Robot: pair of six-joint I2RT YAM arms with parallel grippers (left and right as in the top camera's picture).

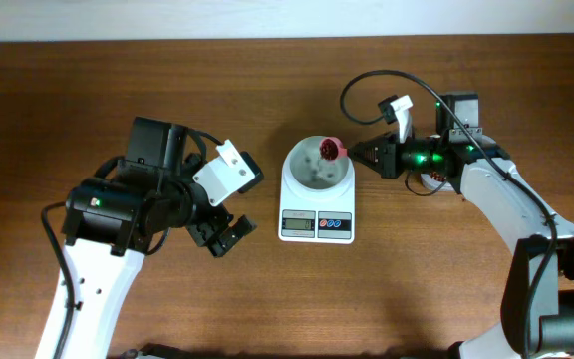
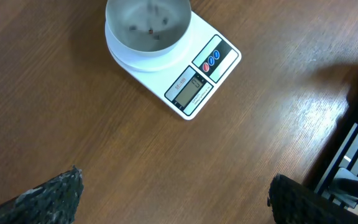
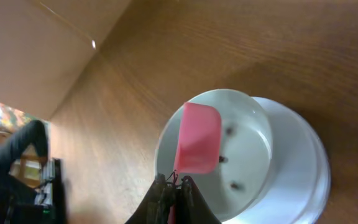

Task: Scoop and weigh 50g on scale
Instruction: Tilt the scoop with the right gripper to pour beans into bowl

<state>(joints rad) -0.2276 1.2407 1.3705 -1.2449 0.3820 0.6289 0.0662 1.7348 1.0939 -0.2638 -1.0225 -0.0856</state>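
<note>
light bright, even | scoop (image 3: 197,140) blurred close-up — scale (image 1: 317,203) sharp overhead

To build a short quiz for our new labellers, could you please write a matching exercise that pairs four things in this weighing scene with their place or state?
Things:
1. scoop
2. left gripper
3. beans
4. right gripper

States:
A. open, holding nothing
B. only a few, scattered in the bowl of the scale
C. pink, tipped over the bowl
D. shut on the scoop

Pairs: 1-C; 2-A; 3-B; 4-D
</note>
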